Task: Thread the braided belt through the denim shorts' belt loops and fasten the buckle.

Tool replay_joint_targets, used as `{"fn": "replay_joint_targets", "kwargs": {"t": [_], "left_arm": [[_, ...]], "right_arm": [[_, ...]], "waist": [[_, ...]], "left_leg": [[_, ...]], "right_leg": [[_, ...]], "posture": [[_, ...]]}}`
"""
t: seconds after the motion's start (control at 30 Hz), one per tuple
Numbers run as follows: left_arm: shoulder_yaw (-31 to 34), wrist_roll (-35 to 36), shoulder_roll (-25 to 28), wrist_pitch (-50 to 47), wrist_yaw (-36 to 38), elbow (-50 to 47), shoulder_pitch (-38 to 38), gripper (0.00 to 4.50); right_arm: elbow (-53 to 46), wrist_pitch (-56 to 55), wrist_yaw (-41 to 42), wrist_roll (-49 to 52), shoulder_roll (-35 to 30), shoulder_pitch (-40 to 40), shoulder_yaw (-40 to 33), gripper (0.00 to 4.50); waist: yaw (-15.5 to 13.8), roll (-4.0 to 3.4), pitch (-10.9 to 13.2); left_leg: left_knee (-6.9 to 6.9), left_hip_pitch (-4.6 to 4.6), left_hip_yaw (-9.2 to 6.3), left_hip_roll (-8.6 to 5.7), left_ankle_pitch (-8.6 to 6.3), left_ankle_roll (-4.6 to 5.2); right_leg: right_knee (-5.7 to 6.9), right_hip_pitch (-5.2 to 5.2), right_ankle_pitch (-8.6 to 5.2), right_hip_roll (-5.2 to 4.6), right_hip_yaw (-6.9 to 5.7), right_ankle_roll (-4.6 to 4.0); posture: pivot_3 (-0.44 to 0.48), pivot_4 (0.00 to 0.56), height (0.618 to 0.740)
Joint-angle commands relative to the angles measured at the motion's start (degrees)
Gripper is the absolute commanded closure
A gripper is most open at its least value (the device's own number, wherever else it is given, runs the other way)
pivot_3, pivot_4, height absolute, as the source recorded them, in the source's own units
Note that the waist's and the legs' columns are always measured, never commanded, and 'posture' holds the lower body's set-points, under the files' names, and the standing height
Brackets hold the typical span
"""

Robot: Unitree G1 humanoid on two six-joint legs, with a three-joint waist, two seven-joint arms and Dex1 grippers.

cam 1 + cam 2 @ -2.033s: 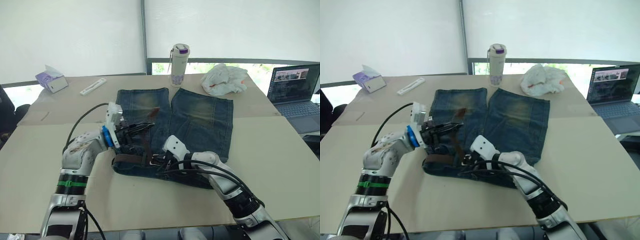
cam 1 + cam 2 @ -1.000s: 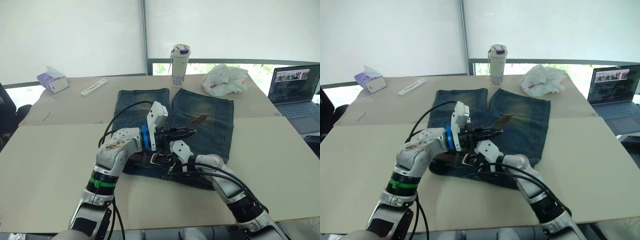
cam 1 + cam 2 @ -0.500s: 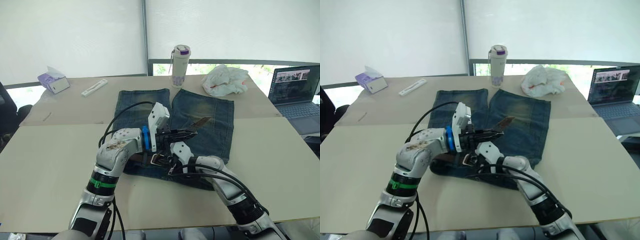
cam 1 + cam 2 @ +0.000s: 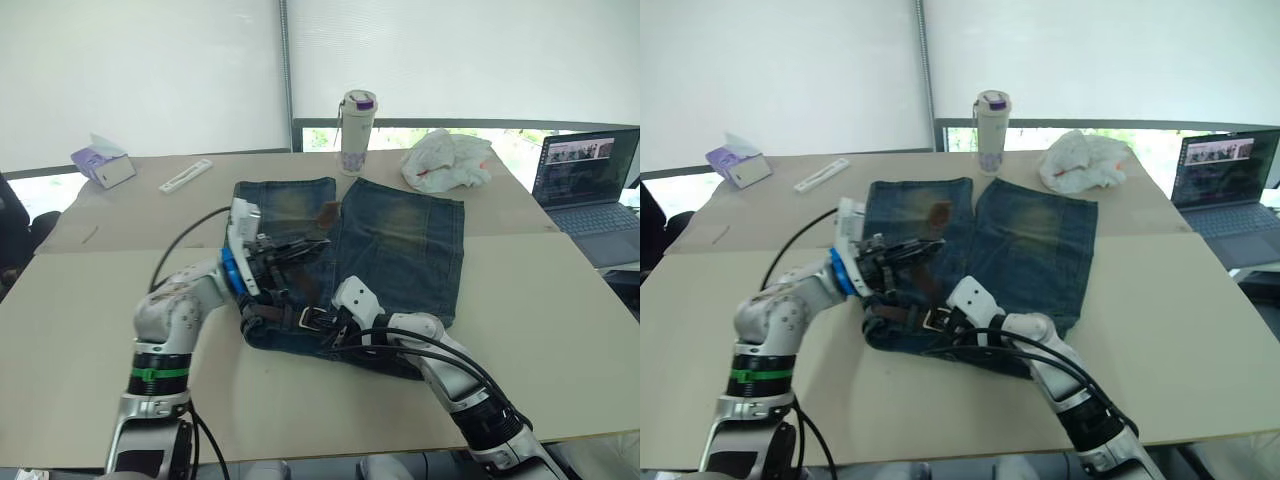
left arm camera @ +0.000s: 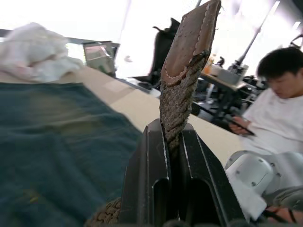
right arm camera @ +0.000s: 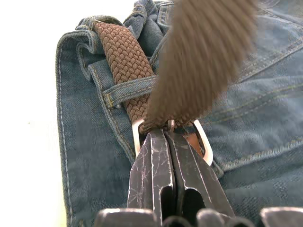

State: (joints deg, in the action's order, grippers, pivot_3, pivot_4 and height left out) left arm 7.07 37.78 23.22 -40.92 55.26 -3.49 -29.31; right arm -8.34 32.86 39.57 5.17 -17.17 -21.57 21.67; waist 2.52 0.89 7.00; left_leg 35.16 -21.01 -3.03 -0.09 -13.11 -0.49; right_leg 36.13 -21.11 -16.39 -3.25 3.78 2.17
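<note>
Since half a second ago, the left pincer [image 4: 300,248] has been swung back toward the robot's left and the belt's leather tip [image 4: 327,212] now stands over the shorts' left leg instead of the right one. The braided belt [image 6: 124,61] is clamped between the left pincer's fingers [image 5: 147,182] just below that tip, as the left wrist view shows — the strap rises upright out of the narrow gap. The denim shorts [image 4: 405,240] are laid flat on the bench [image 4: 90,310], waistband nearest the robot. In the right wrist view the right pincer [image 6: 165,137] is seen pressed closed at the buckle [image 6: 204,144], with the strap passing under a belt loop [image 6: 128,90] just beyond it; the head views show the buckle only as a small silver frame at the waistband. A seated person [image 5: 279,111] is caught in the left wrist view. A bottle [image 4: 356,130], a crumpled cloth [image 4: 447,160] and a tissue box [image 4: 102,161] are also seen on the bench, and a laptop beside it.
</note>
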Motion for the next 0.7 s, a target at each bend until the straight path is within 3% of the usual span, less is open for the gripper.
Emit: {"fn": "replay_joint_targets", "kwargs": {"t": [0.03,0.3,0.7], "left_arm": [[1.3,0.6,1.8,1.8,0.9,0.1,1.0,4.50],[4.0,-0.8,4.4,5.6,-0.3,5.6,2.0,4.50],[3.4,-4.7,8.2,11.6,4.3,15.5,2.6,4.50]], "right_arm": [[1.9,2.3,-0.3,-0.8,-0.2,1.4,1.8,4.47],[2.0,2.1,-0.6,-0.9,-0.4,1.4,2.0,4.47],[1.3,1.3,-1.3,-1.2,-0.7,0.1,1.2,4.47]], "waist": [[-0.1,0.01,0.0],[-0.1,0.03,0.0],[-0.1,0.04,0.0]], "left_leg": [[0.00,0.00,0.00,0.00,0.00,0.00],[-0.01,-0.02,0.00,0.00,0.00,0.00],[-0.04,-0.03,0.00,0.00,0.00,0.00]], "right_leg": [[0.00,0.00,0.00,-0.04,0.00,0.00],[0.00,-0.02,0.00,-0.05,-0.02,0.00],[0.00,-0.07,0.00,-0.08,-0.03,-0.01]], "posture": [[0.000,0.150,0.740],[0.000,0.150,0.740],[0.000,0.150,0.740]]}}
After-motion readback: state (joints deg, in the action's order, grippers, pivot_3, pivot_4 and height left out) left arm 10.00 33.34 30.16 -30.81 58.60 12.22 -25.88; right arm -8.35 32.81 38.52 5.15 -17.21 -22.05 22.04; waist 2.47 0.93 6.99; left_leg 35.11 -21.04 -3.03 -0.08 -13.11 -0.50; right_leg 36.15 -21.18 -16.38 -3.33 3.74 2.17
